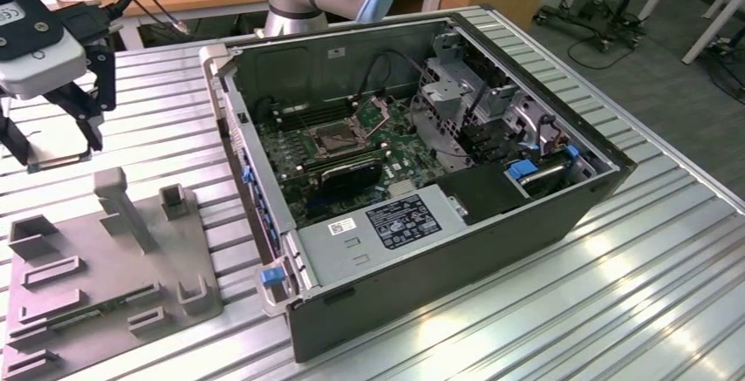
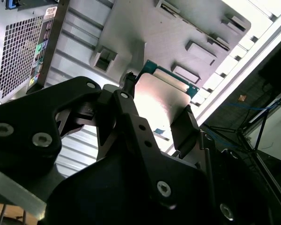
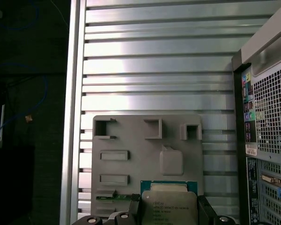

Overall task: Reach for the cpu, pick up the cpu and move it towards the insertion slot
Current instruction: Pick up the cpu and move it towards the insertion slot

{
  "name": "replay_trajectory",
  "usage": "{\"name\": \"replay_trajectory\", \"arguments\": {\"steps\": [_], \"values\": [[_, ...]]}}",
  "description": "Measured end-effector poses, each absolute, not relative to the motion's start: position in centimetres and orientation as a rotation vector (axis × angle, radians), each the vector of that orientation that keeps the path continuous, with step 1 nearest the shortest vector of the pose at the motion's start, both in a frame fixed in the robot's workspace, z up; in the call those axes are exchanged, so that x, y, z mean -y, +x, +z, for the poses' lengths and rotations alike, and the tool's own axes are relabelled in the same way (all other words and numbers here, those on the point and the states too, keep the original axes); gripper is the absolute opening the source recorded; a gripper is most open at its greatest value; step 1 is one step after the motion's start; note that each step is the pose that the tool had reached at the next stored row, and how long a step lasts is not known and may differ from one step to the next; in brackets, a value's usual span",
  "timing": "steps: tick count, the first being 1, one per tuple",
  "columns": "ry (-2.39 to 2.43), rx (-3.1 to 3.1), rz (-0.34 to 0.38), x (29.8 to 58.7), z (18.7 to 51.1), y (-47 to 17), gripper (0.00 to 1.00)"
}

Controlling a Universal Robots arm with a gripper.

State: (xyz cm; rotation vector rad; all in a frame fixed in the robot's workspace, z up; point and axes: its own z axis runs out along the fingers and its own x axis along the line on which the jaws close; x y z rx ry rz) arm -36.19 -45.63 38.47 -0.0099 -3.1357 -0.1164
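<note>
Ribbed metal bench [image 1: 652, 250], exterior view: black end effector [image 1: 52, 147] hangs well apart from the square dark insertion slot [image 1: 331, 142]. Second wrist view: its fingers [image 2: 185, 129] apparently clamp the flat silvery cpu [image 2: 159, 105]. First wrist view: cpu in front of the grey tray [image 3: 131, 140].

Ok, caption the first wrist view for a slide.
The hand grips the cpu near the grey tray on the slatted table, computer case alongside.

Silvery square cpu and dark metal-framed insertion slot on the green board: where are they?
silvery square cpu [image 3: 171, 208]: first wrist view, on its metal face.
dark metal-framed insertion slot [image 1: 331, 142]: exterior view, on the socket's middle.
</note>
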Motion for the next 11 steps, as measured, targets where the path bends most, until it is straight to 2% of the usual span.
{"name": "replay_trajectory", "arguments": {"steps": [11], "values": [[-0.010,3.136,-0.111,45.58,38.57,-35.94,0.55]]}}
